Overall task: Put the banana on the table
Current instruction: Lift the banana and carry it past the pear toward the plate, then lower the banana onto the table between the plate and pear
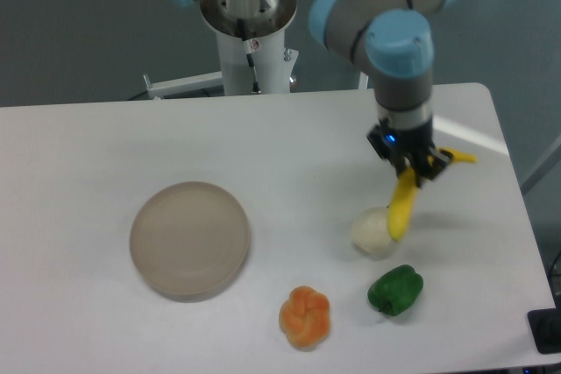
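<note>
Jaws (410, 166) pinch the banana (402, 208) at its upper end; it hangs over the pear (372, 234).

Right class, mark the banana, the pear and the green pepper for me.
banana (401, 206), fixed camera, on its lower half hanging below the gripper (412, 170).
pear (371, 234), fixed camera, on its pale rounded body.
green pepper (395, 290), fixed camera, on the middle of its glossy top.

Count on the table (105, 137) — 1 banana (402, 206) clamped in the gripper (412, 172), 1 pale pear (372, 234) just below it, 1 green pepper (395, 290) further below, 1 orange-brown bread roll and 1 plate (189, 239) — both off to its left.
</note>
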You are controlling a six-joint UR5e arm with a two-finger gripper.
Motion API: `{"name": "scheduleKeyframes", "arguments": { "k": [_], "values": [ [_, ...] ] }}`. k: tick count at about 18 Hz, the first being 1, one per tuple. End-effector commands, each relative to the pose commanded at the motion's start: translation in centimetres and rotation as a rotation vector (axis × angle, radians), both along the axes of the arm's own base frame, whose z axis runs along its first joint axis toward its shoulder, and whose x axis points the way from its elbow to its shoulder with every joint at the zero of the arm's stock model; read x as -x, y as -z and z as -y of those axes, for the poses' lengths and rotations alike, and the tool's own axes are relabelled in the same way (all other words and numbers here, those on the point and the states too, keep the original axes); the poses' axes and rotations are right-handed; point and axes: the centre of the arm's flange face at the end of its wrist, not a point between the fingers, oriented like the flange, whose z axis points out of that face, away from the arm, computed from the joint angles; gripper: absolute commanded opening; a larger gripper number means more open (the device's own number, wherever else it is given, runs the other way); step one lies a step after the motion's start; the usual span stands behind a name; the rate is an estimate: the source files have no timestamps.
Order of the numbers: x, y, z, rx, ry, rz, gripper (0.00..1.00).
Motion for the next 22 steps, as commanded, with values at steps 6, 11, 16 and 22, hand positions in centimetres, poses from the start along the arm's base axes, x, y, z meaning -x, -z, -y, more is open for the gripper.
{"name": "scheduleKeyframes", "arguments": {
  "k": [6, 11, 16, 22],
  "values": [
    [-5.6, 2.7, 1.7, -0.115, -0.089, 0.177, 0.32],
    [-7.2, 4.7, 0.6, -0.145, -0.35, 0.259, 0.32],
    [-9.8, 7.2, -1.3, -0.104, -0.406, 0.29, 0.34],
    [-12.1, 11.1, -3.9, -0.043, -0.424, 0.325, 0.34]
  ]
}}
